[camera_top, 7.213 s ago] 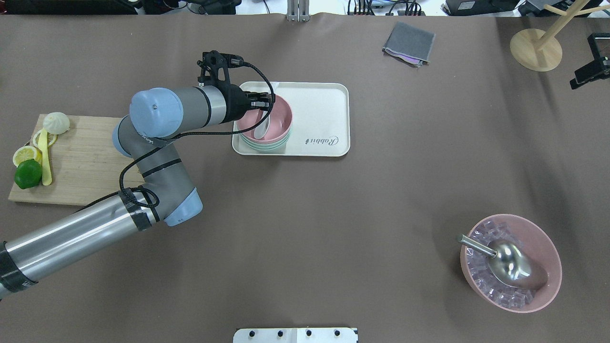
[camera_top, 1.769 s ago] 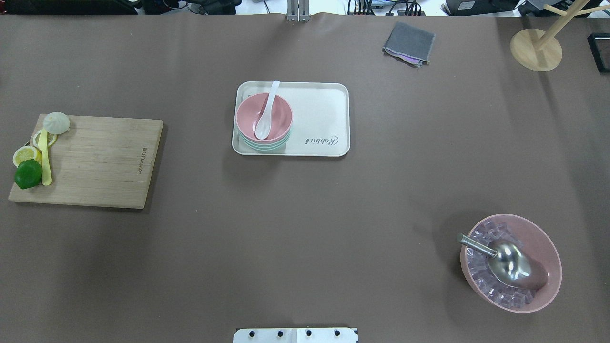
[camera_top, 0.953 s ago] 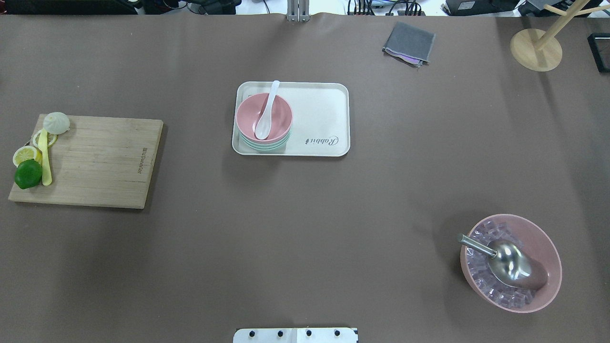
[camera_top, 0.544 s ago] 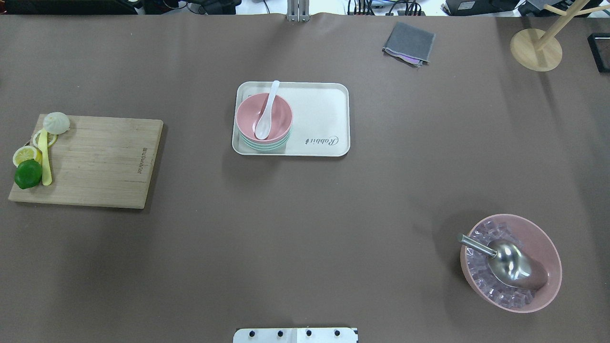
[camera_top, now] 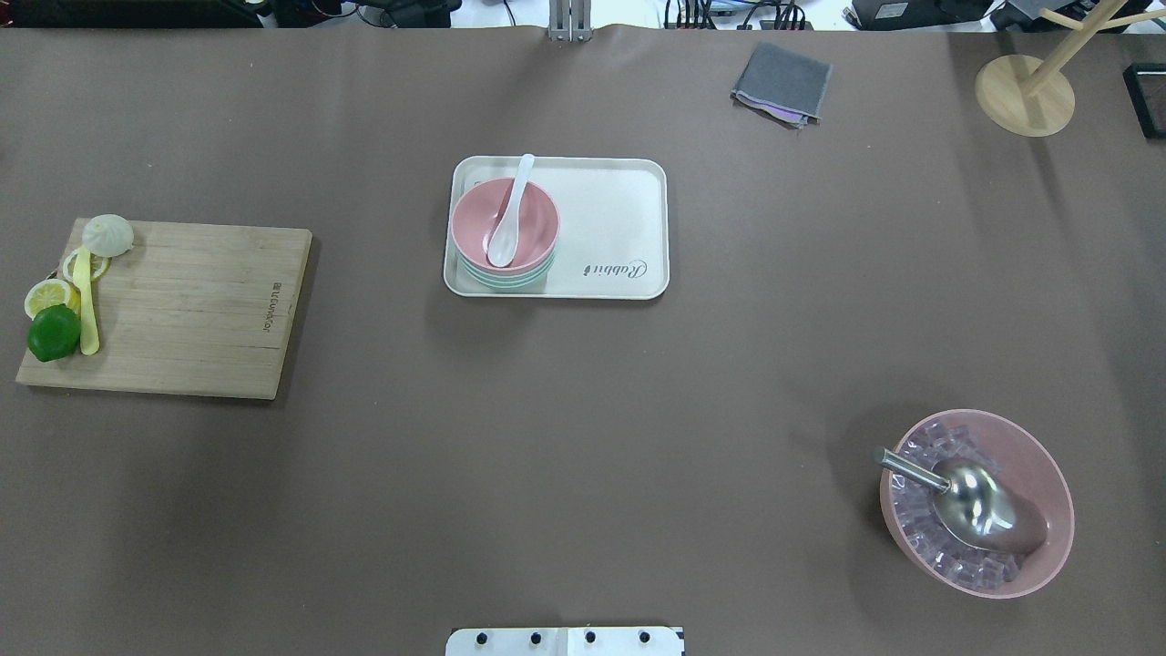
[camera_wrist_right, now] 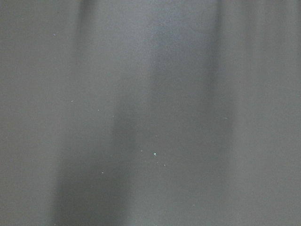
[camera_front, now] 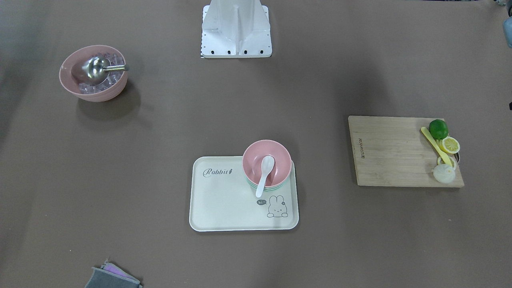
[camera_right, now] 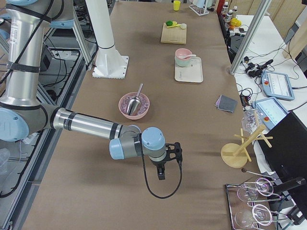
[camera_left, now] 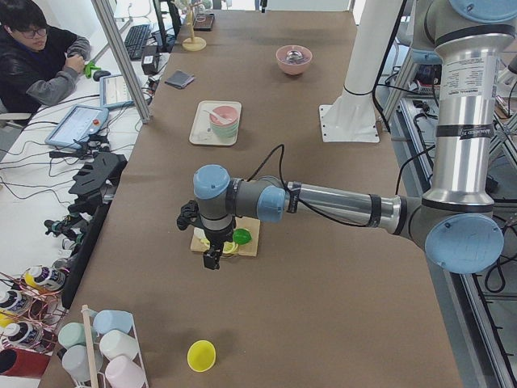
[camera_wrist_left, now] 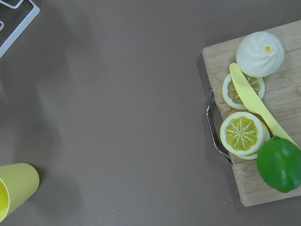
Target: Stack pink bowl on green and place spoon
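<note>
The pink bowl (camera_top: 537,223) sits nested on the green bowl (camera_top: 506,279) at the left end of the white tray (camera_top: 610,219). The white spoon (camera_top: 510,219) lies in the pink bowl, its handle over the far rim. The stack also shows in the front-facing view (camera_front: 280,160). My left gripper (camera_left: 212,259) hangs past the cutting board's end, far from the tray. My right gripper (camera_right: 161,175) hangs over bare table at the other end. Both show only in the side views, so I cannot tell whether they are open or shut.
A wooden cutting board (camera_top: 182,310) with a lime (camera_top: 53,333), lemon slices, a yellow knife and a bun lies at the left. A large pink bowl (camera_top: 1038,456) of ice with a metal scoop stands at the near right. A grey cloth (camera_top: 782,82) and a wooden stand (camera_top: 1022,96) are at the far right.
Seven seconds ago my left gripper was at the pink bowl with the spoon; it has since left the overhead view and the spoon lies in the bowl. Nothing moved in the last second.
</note>
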You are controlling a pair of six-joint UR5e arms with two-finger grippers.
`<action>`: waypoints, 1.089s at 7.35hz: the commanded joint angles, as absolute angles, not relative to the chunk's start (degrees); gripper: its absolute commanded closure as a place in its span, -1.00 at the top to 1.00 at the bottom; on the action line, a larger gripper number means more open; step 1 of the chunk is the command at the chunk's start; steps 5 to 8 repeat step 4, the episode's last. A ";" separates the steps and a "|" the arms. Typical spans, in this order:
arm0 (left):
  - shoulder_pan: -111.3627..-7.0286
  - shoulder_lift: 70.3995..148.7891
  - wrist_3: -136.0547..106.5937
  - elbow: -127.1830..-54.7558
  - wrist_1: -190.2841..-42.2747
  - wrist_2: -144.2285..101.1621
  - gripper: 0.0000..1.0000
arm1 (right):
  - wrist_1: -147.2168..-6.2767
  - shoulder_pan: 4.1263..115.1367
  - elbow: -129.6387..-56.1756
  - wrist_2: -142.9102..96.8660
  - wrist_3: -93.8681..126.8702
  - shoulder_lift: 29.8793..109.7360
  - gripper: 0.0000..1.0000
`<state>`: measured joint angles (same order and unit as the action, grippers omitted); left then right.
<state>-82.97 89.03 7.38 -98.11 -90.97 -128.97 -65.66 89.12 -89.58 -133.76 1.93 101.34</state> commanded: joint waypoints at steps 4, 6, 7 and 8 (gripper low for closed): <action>-82.88 89.12 7.38 -98.09 -90.97 -128.94 0.96 | -65.65 89.03 -88.51 -133.77 1.93 101.34 1.00; -82.88 89.12 7.38 -98.09 -90.97 -128.94 0.96 | -65.65 89.03 -88.51 -133.77 1.93 101.34 1.00; -82.88 89.12 7.38 -98.09 -90.97 -128.94 0.96 | -65.65 89.03 -88.51 -133.77 1.93 101.34 1.00; -82.88 89.12 7.38 -98.09 -90.97 -128.94 0.96 | -65.65 89.03 -88.51 -133.77 1.93 101.34 1.00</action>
